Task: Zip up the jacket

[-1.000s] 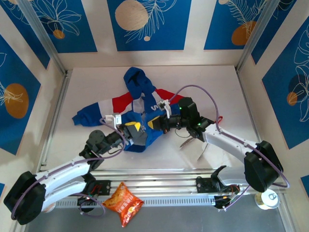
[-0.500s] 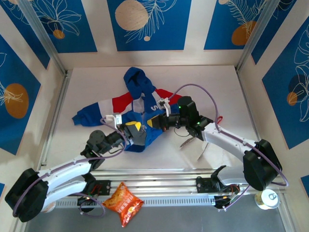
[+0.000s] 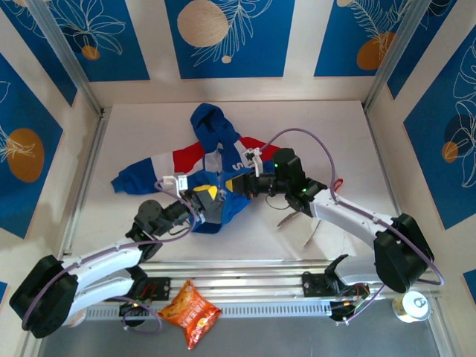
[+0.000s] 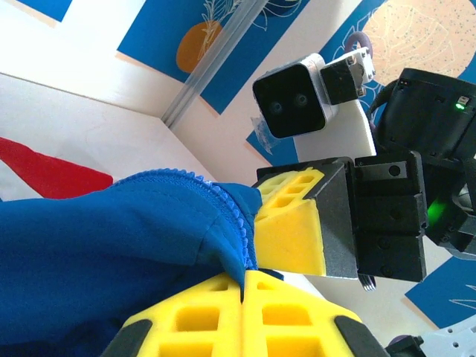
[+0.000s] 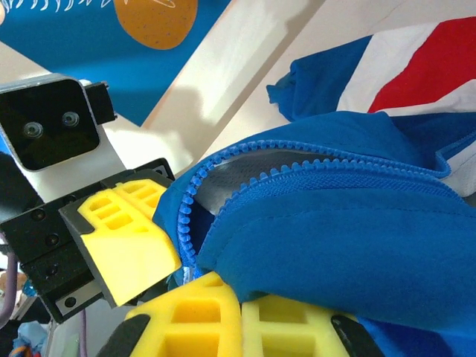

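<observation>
Lying near the middle of the white worktop (image 3: 335,126), the jacket (image 3: 212,152) has its hood (image 3: 208,123) toward the far wall and one sleeve (image 3: 137,178) out to the left. Both claws sit over its lower front, but from above the blue bottom edge and a white letter S still show. The zip pull is too hard to make out. The left claw (image 4: 243,281) has its yellow fingers (image 4: 201,320) pressed together on a fold of blue cloth, right by the zip teeth (image 4: 236,230). The right claw (image 5: 242,301) is pinching too, tight on the blue edge, with a curved row of zip teeth just above it. The two claws are just beside each other, nearly touching. A snack bag (image 3: 190,312) lies at the near edge, and a can (image 3: 411,305) sits in the near right corner.
</observation>
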Robot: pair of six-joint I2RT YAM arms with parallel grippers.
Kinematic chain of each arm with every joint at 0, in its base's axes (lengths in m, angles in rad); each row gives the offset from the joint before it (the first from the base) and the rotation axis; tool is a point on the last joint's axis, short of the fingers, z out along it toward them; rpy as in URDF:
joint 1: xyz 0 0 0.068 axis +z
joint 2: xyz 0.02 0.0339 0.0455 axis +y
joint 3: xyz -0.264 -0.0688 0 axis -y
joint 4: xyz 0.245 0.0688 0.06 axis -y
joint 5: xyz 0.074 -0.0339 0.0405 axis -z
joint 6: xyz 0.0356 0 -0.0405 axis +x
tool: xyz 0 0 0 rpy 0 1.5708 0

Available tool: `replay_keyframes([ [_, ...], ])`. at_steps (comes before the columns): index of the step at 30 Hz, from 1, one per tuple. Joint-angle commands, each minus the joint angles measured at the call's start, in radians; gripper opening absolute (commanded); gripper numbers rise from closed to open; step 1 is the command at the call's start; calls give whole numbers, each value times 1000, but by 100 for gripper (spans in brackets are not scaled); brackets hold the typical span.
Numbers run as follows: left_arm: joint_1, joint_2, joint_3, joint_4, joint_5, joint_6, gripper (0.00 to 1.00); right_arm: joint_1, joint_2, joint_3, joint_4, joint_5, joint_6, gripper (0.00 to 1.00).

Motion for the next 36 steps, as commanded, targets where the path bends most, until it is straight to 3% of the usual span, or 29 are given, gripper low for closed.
replay_keyframes([
  [1,4,14,-8,60,0,-7,0,9,4,-2,74,27,27,0],
  [16,-9,-3,-11,71,-104,8,0,30,-8,-42,149,152,138,0],
  [26,-13,10,-1,58,-55,24,0,29,3,-21,150,161,165,0],
  [36,-13,-23,40,-134,13,37,0,14,-16,-22,123,167,153,0],
])
